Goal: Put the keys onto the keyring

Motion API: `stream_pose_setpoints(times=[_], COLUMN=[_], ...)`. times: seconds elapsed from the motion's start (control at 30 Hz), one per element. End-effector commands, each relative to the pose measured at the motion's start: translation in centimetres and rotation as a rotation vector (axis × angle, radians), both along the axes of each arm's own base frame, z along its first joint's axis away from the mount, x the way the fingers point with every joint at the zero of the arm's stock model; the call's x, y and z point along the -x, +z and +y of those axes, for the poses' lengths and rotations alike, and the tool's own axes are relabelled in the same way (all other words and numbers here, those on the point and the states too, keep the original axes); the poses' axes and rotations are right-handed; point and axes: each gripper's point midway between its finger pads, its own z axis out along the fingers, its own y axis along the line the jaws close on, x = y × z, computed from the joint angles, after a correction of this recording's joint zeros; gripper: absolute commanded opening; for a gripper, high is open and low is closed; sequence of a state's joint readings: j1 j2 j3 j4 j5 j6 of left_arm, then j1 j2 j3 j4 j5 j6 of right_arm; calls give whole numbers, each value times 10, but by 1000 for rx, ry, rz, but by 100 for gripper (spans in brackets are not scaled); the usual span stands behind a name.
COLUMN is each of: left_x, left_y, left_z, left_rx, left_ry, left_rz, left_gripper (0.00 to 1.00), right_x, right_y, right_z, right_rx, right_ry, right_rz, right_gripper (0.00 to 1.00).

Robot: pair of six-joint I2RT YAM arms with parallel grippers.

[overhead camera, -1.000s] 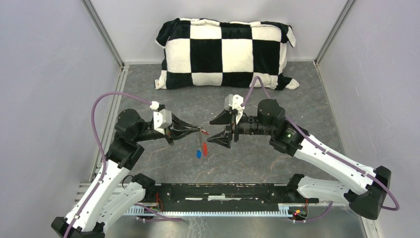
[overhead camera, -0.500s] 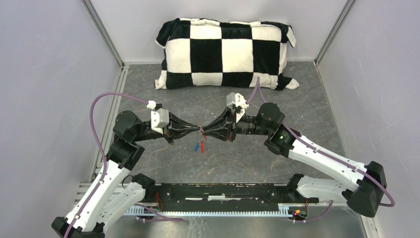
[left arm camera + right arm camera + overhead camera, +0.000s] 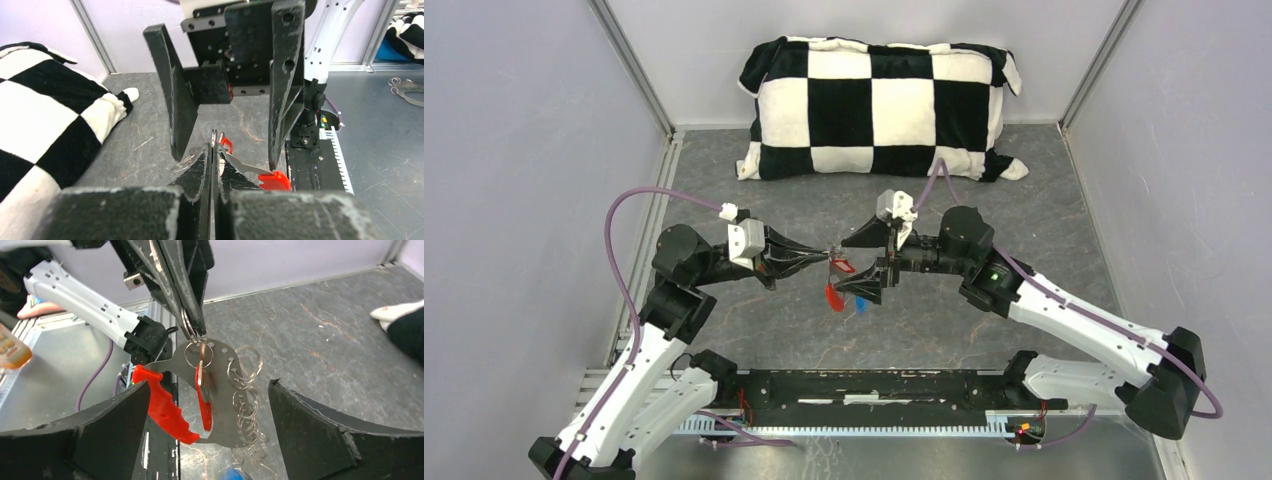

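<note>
From above, the left gripper (image 3: 827, 259) is clenched over the middle of the grey table (image 3: 1044, 200) on something too small to make out there. The right gripper (image 3: 845, 265) faces it, released, with one jaw on either side of the keys (image 3: 835, 296), of which only red and blue tags show. A checkered pillow (image 3: 879, 105) lies at the back. The left wrist view adds that its own fingers are pressed flat together, with a sliver of metal between the tips and a silver blade and red tag just beyond. The right gripper's fingers stand well apart on either side. Only this view shows spare rings (image 3: 402, 87) lying on the table far off to the side. The right wrist view settles the grip. The left gripper's tips pinch a keyring (image 3: 187, 322), and the keys (image 3: 203, 400) hang below it between the right gripper's spread, empty fingers. With them hang a flat silver plate (image 3: 222, 410) pierced with holes, a red grip (image 3: 162, 412), linked rings (image 3: 245, 400) and, lowest, a blue tag (image 3: 231, 474).
</note>
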State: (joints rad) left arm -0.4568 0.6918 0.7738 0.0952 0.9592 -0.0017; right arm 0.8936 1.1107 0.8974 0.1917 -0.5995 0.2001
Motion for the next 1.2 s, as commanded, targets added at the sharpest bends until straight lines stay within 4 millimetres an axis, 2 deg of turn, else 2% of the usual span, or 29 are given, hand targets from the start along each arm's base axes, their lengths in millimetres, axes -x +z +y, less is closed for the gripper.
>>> stream_pose_setpoints(times=[0.0, 0.23, 0.43, 0.53, 0.63, 0.87, 0.97, 1.17], left_x=[-10, -41, -63, -71, -71, -66, -64, -61], left_y=[8, -3, -13, -15, -16, -12, -10, -8], left_z=[3, 9, 11, 12, 11, 13, 14, 16], left_rx=[37, 75, 91, 97, 98, 101, 104, 99], left_ry=[70, 226, 311, 341, 343, 337, 334, 333], left_rz=[-32, 29, 69, 83, 86, 63, 56, 37], left_gripper=[2, 2, 2, 2, 2, 2, 2, 2], right_x=[-17, -21, -34, -31, -41, -75, -80, -84], right_y=[34, 22, -8, -10, -17, -50, -59, -59], right_z=[-19, -25, -8, 6, 13, 18, 21, 17], right_rx=[-31, -25, 92, 92, 108, 156, 168, 179], right_ry=[-153, -213, -287, -278, -339, -515, -529, -552], right_rz=[-105, -88, -69, -125, -131, -78, -82, -118], right_gripper=[98, 98, 98, 98, 98, 98, 98, 98])
